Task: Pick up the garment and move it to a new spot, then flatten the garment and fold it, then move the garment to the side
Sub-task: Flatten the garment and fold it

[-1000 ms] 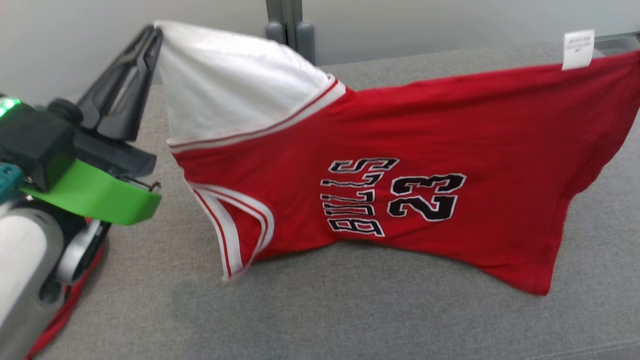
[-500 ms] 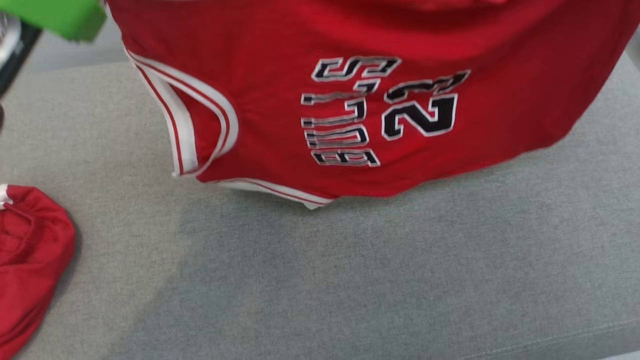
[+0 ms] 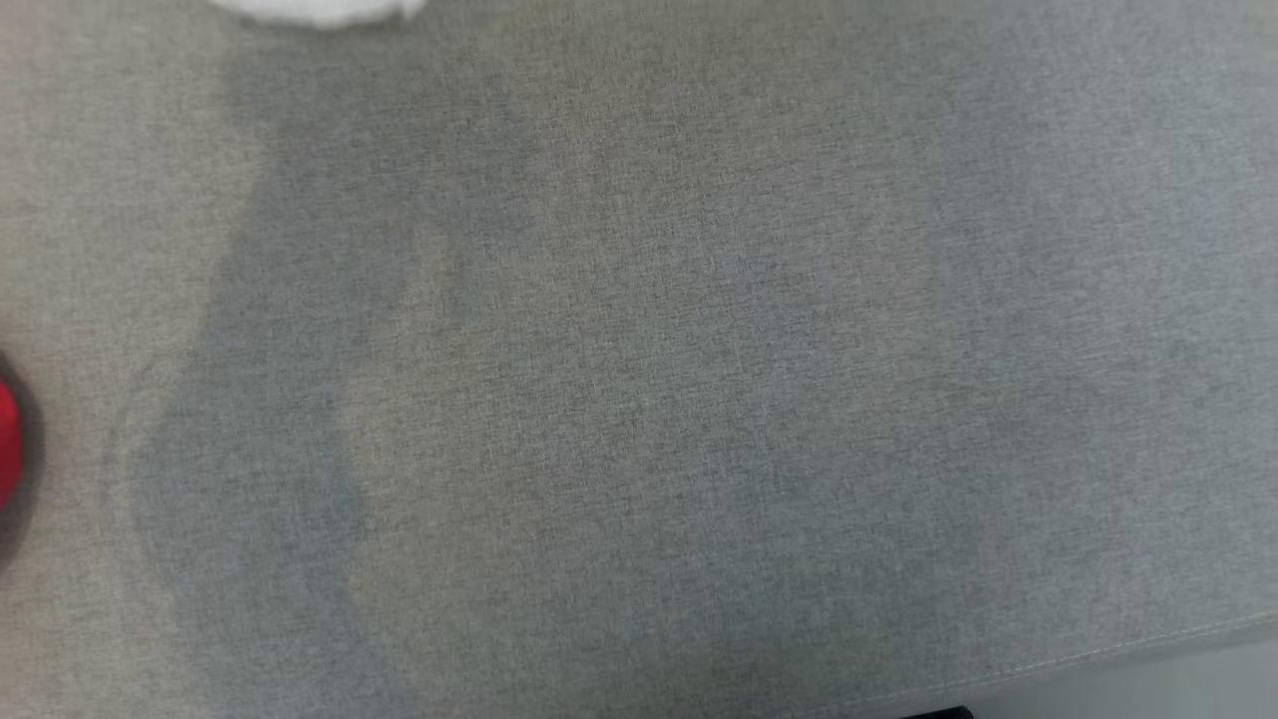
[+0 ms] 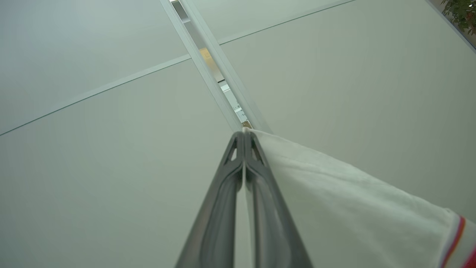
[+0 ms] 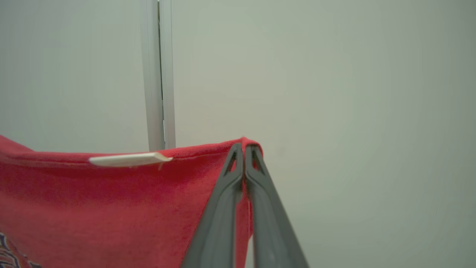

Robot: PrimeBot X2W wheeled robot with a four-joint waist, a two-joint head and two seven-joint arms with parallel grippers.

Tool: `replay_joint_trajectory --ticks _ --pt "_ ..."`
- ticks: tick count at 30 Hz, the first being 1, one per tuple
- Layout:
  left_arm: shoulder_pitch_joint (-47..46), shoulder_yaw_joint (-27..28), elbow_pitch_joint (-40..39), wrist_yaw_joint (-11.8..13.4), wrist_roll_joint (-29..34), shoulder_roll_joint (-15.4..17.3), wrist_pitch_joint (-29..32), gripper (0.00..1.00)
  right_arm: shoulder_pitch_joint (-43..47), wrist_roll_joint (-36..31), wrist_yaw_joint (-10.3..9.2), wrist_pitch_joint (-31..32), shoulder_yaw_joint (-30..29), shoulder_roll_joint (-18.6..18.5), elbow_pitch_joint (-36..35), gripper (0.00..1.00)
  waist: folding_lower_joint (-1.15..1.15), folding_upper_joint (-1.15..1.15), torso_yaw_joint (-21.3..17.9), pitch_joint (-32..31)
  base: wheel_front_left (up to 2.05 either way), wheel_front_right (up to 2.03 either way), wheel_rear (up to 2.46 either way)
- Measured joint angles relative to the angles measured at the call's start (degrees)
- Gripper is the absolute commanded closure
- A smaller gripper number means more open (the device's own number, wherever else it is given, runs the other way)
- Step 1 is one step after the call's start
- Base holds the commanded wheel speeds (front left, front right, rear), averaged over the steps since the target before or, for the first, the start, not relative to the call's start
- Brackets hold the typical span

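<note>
Left arm: I had it raised with the wrist rolled, fingers aimed at the pale wall (image 4: 93, 167), so the metal post (image 4: 215, 74) ran slantwise across its view.
Left gripper (image 4: 243, 136): clenched, the two fingers pressed together and nipping a white corner of the jersey (image 4: 334, 201) right at the tips.
Jersey at left: the white cloth fell away from the tips to the lower right, ending in red-and-white trim.
Right arm: held level and facing the same wall, the post upright in its view.
Right gripper (image 5: 243, 147): clamped tight on a red corner of the jersey, the fabric folded over the tips.
Jersey at right: its top edge stretched away left from the tips, a white label (image 5: 128, 159) sticking out along it, and the red cloth hung below.
Head view: I saw the grey upholstered surface (image 3: 639, 399) with a white scrap (image 3: 319, 10) at the top edge and a red sliver (image 3: 8, 439) at the left; I could not tell what either belonged to.
</note>
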Motion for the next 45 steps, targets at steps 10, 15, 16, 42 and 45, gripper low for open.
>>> replay_joint_trajectory --ticks 10,15,16,42,45 --pt "18.05 9.04 -22.01 -1.85 3.79 -0.14 -0.24 1.0 4.0 1.32 0.0 -3.9 6.54 -1.36 4.99 1.0 0.01 0.0 2.56 7.86 0.0 0.0 0.0" --pt "36.17 12.95 -30.87 -3.0 4.46 1.85 -0.23 1.0 12.28 2.52 0.0 -4.09 5.79 -2.36 1.71 1.0 0.0 0.0 4.52 7.26 0.0 0.0 0.0" --pt "39.21 13.56 -32.19 -3.02 4.46 2.02 -0.24 1.0 14.18 2.78 0.0 -4.09 5.05 -2.55 0.98 1.0 0.0 0.0 4.75 6.81 0.0 0.0 0.0" --pt "112.92 21.34 -54.32 -2.09 6.28 2.64 -0.24 1.0 72.1 -3.83 0.0 -4.14 -11.2 -6.44 -24.3 1.0 -0.02 0.0 3.04 -18.44 0.0 0.0 0.0" --pt "114.11 21.47 -54.58 -2.47 6.31 2.15 -0.24 1.0 74.17 -4.02 0.0 -4.14 -12.41 -6.09 -24.83 1.0 -0.02 0.0 2.73 -19.9 0.0 0.0 0.0"
